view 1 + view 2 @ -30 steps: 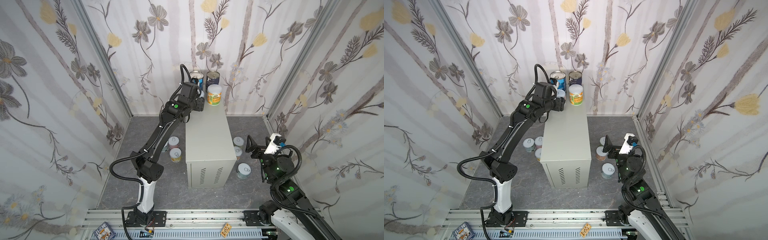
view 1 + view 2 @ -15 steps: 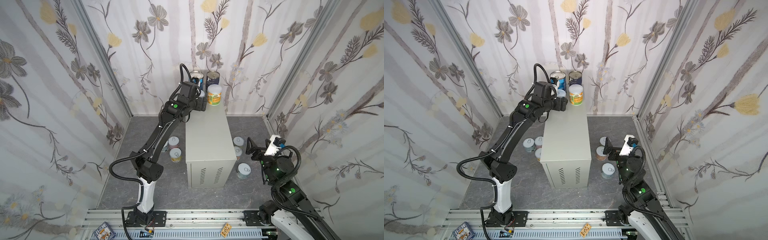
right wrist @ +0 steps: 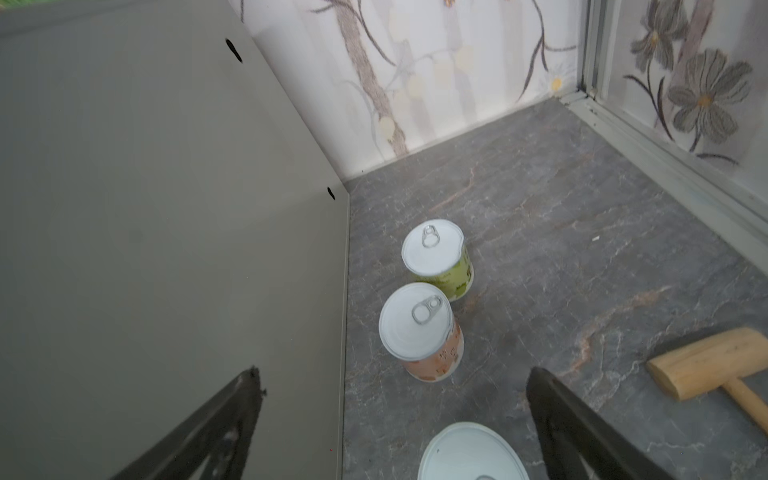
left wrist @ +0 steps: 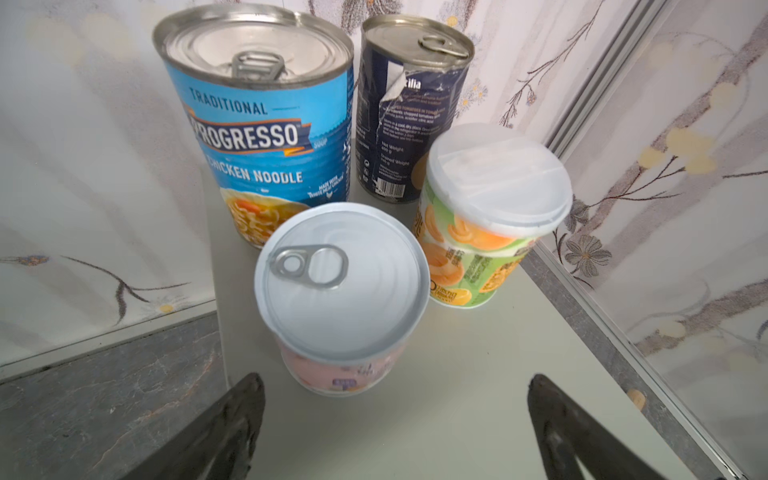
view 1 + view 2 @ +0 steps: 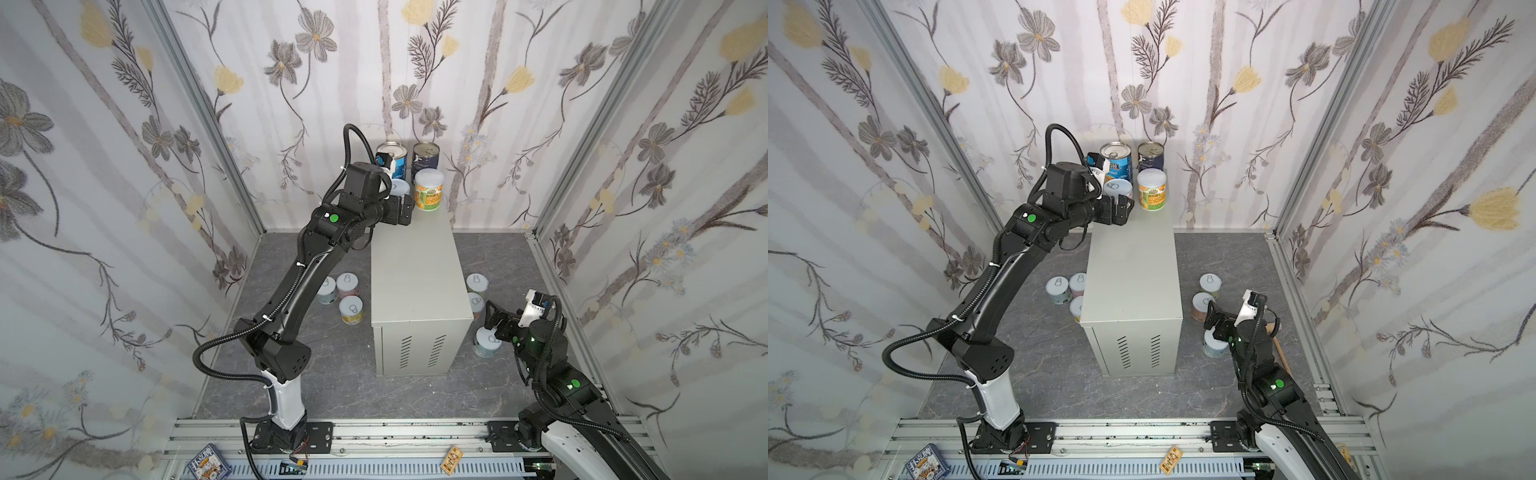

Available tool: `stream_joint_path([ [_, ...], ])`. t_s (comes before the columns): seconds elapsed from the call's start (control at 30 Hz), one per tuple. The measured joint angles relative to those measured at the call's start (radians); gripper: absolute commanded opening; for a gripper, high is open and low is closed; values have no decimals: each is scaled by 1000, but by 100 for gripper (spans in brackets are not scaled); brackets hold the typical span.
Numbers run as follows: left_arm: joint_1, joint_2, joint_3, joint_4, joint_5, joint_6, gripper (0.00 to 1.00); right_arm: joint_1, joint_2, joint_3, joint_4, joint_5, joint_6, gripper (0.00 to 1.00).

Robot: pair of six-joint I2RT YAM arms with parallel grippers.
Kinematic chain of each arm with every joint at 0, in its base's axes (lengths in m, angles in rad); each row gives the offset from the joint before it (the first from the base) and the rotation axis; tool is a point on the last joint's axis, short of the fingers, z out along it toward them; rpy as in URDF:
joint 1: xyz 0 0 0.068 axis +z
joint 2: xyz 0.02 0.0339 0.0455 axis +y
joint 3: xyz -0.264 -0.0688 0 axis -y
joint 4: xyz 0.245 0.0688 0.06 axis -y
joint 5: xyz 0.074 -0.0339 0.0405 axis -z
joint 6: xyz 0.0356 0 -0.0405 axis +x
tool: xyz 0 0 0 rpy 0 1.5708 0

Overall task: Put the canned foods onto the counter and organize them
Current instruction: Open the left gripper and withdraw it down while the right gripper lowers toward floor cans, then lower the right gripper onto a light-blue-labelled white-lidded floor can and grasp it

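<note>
The counter (image 5: 415, 266) carries several cans at its far end: a blue Progresso can (image 4: 266, 124), a navy can (image 4: 411, 108), a green-and-orange can with a plastic lid (image 4: 486, 216), and a pink pull-tab can (image 4: 340, 291) standing upright. My left gripper (image 4: 395, 388) is open just short of the pink can and touches nothing. My right gripper (image 3: 392, 386) hangs open low beside the counter's right wall. Ahead of it on the floor stand a peach can (image 3: 419, 332) and a green can (image 3: 438, 257). A third white lid (image 3: 469, 453) lies under it.
Three more pull-tab cans (image 5: 347, 291) stand on the dark floor left of the counter, under my left arm. A wooden mallet (image 3: 706, 361) lies on the floor by the right wall. Papered walls close in on three sides.
My left gripper has opened, let go of the pink can on the counter and drawn back a little. My right gripper has moved lower.
</note>
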Motion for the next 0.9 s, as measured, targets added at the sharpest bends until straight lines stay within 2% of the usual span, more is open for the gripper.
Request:
stream_joint_path([
  [0.37, 2, -351, -540, 312, 8, -38, 100, -2, 57, -117, -31, -3, 127, 100],
  [0.63, 5, -572, -826, 468, -90, -93, 100, -1, 128, -183, -18, -45, 185, 100],
  [0.9, 8, -734, -1019, 503, -213, -151, 100, 2, 241, -184, 38, -84, 164, 100],
])
